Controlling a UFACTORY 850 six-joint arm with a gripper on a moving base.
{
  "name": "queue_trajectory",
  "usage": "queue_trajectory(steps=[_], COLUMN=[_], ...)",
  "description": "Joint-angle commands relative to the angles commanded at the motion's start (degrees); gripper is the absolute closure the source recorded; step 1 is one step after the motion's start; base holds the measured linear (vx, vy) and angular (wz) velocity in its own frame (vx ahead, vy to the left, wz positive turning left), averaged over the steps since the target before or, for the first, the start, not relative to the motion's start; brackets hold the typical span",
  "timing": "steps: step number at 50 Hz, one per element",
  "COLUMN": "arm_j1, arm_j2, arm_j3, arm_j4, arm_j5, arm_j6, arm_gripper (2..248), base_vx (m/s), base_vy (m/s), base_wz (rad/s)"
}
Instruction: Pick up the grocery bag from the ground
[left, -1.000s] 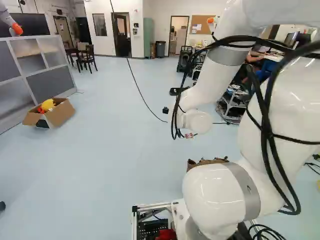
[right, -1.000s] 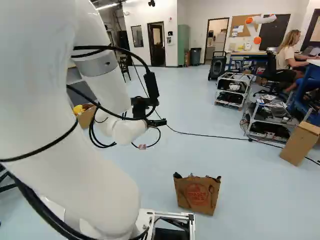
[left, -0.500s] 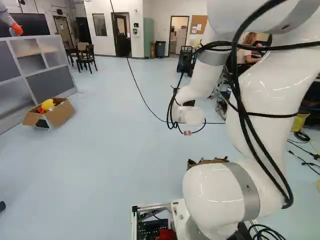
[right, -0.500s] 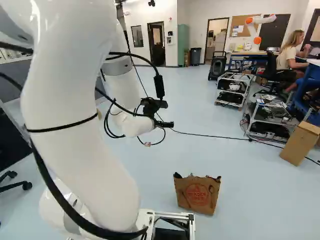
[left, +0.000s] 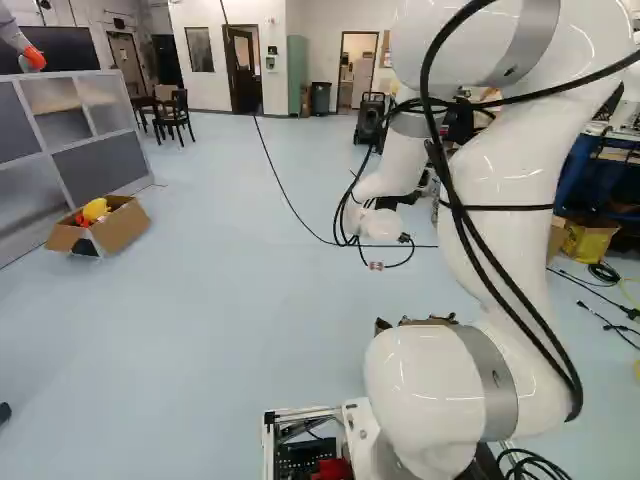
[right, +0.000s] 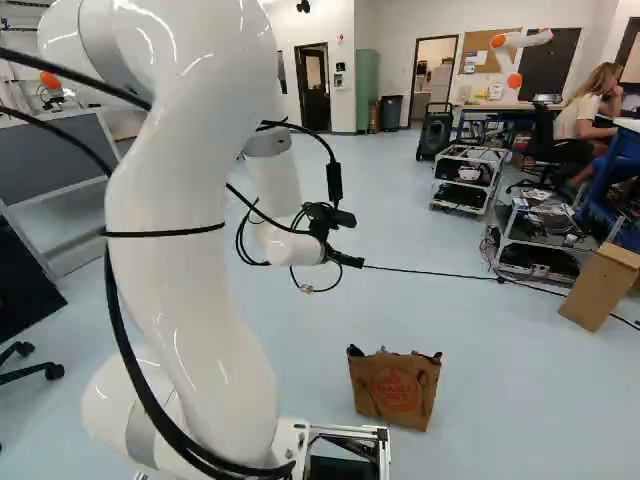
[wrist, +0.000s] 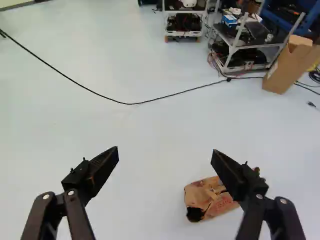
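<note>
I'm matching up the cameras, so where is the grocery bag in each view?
Left base view: only the bag's top, right of middle, above the arm's rounded low joint.
Right base view: whole bag, low, right of middle.
Wrist view: bag, partly behind one finger of the open gripper.
Shared landmark: black floor cable.
</note>
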Motion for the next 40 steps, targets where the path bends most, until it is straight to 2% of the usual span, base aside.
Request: queue_trajectory(steps=[40], arm_j1=[-7.05], arm_j2=[-13.92], arm_j3=[-12.2], arm_j4=[13.91], arm_j5=[-10.42], arm_j6=[0.0], arm_gripper=[3], base_vx=[0.0], base_vy=[0.0], base_wz=[0.0])
